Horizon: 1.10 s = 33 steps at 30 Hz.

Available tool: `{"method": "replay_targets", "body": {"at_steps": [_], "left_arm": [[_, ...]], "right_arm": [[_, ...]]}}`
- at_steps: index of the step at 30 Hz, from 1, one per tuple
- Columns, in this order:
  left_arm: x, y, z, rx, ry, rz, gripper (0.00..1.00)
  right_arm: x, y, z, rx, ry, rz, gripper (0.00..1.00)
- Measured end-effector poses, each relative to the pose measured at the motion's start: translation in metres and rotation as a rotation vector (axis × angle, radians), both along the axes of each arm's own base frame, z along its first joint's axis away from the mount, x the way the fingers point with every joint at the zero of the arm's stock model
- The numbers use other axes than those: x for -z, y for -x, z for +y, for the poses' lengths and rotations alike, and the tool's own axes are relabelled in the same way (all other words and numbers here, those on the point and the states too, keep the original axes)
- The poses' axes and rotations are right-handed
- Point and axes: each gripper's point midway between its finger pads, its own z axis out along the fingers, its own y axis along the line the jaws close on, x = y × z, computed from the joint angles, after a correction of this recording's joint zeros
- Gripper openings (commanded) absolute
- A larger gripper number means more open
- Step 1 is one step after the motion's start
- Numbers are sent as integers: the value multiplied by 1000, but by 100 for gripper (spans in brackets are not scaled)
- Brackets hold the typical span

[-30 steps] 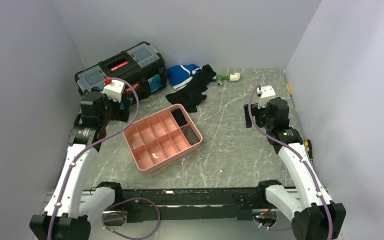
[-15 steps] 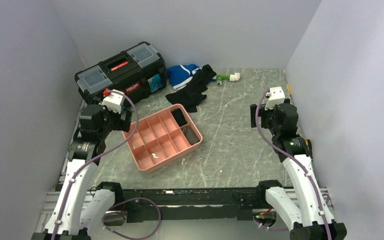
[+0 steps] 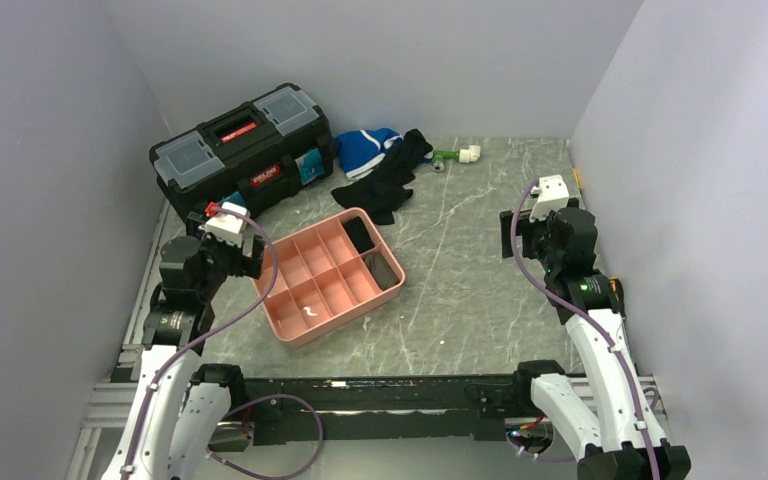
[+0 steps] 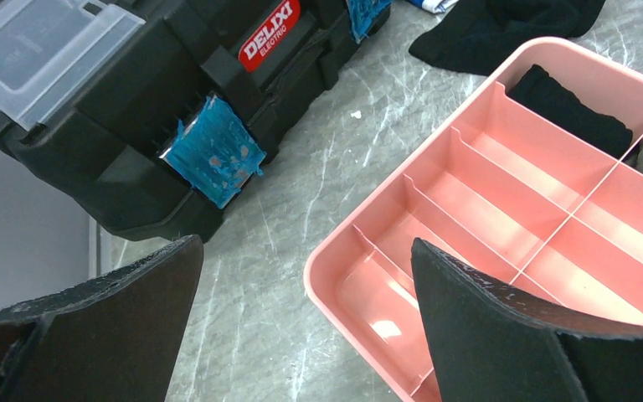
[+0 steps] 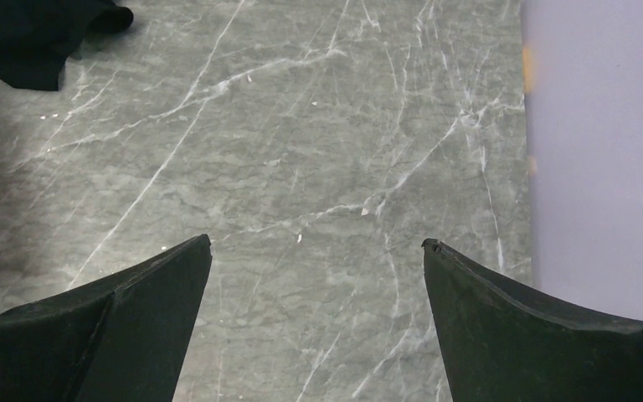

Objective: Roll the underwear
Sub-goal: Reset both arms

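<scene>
"Down at the near edge, what are your grippers up to?"

"Both of mine are spread wide with nothing in them. My left gripper (image 4: pixel 306 243) hangs by the left corner of the pink tray (image 3: pixel 350 315), and my right gripper (image 5: pixel 316 243) is over bare table (image 3: pixel 460 280). The underwear (image 3: pixel 385 271) sits bundled in the tray's right-corner compartment, walled in, with a black roll (image 3: pixel 360 234) in the next compartment back. Past that are a loose black garment (image 3: pixel 385 180), a blue-and-white garment (image 3: pixel 365 148), the toolbox (image 3: pixel 245 140) on the left and a small green-and-white thing (image 3: pixel 457 154)."
</scene>
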Motion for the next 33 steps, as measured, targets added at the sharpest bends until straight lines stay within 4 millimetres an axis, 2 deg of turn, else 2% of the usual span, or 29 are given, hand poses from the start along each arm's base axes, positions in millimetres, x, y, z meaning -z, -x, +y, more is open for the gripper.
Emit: {"method": "replay_targets", "body": {"at_steps": [7,33], "left_arm": [[9,-1,2,2,5,26,99],[6,1,5,15,27,10,99]], "right_arm": [[4,1,3,-22,0,11,100],[3,2,12,-74,-12,8,100]]}}
